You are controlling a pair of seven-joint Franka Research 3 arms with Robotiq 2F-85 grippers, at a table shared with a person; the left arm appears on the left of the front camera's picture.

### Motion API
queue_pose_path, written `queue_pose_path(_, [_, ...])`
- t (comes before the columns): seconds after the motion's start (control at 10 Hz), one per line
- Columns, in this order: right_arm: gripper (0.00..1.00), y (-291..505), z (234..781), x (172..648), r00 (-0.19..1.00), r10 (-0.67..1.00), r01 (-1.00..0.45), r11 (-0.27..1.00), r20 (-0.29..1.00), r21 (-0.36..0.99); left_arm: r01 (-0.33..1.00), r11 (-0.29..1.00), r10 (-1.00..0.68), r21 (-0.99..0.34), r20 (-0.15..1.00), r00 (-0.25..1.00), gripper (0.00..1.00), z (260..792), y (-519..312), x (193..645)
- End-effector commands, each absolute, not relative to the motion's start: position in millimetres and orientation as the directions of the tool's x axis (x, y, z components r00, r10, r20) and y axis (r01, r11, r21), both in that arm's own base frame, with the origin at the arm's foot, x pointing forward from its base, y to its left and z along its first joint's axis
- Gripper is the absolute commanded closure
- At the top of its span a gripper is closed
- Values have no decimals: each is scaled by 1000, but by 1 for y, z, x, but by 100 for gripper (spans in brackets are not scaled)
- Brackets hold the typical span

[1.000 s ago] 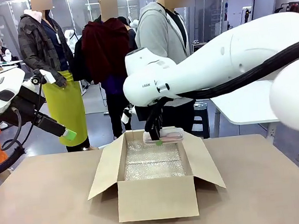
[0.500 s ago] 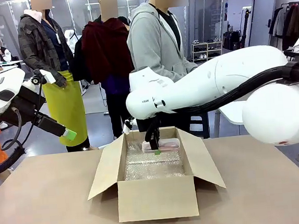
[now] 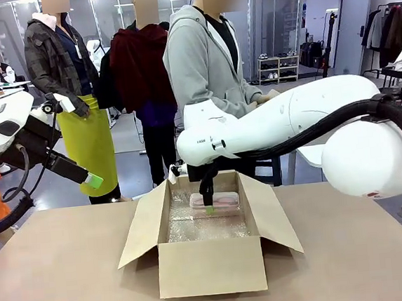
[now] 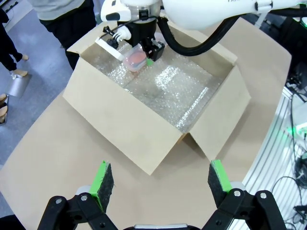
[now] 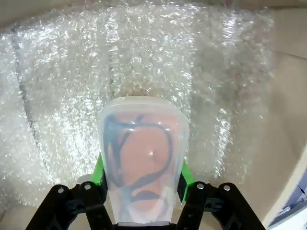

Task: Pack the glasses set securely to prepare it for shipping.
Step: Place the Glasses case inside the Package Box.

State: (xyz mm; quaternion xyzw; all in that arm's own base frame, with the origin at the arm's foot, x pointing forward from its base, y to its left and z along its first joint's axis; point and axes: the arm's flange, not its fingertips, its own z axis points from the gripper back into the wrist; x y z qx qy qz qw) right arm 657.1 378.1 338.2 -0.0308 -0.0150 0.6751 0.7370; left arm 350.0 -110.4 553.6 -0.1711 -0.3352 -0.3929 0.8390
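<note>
You have a brown table [image 3: 57, 276] with an open cardboard box [image 3: 211, 266] at its middle, flaps spread, and a person [image 3: 204, 66] in a grey hoodie standing just behind the box's far wall. The right arm [image 3: 290, 118] reaches across from the box's right side and dips into its far end. Bubble wrap [image 3: 207, 226] lines the box floor. The pink case [image 3: 226, 200] is low inside the box, close to the far wall and over the lining. Whether it already touches the wrap you cannot tell. The right gripper [image 3: 209, 206] is clamped on that case, pinching it across its narrow width. From the front, the case's long axis runs side to side along the box's far wall and sticks out from the fingers toward the box's right wall. By my reading, the coming move is a short drop straight down onto the lining, then a release. The left gripper [image 3: 91, 179] hangs well off the box's left side with its jaws spread wide and nothing between them, so the right one is far nearer. The right wrist view shows what the front cannot: dark frames curled inside the translucent case and the green pads [image 5: 98, 170] pressed against both its sides. The left wrist view shows bare lining across the rest of the box.
</note>
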Motion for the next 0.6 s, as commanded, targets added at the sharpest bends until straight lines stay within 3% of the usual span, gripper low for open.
queue_pose_path(0.0, [37,388,334,664,62,998,-997,62,-6,-45,776,630,-532,-33,709,462,0,555,-110,350])
queue_pose_path(0.1, [37,389,335,663,57,998,-997,57,-4,-43,776,630,-532,-33,709,462,0,555,-110,350])
queue_pose_path(0.3, [0,388,338,660,54,998,-997,53,-15,-47,776,630,-532,-33,709,462,0,555,-110,350])
queue_pose_path(0.5, [0,385,343,658,56,998,-997,55,-14,-47,776,630,-532,-33,709,462,0,555,-110,350])
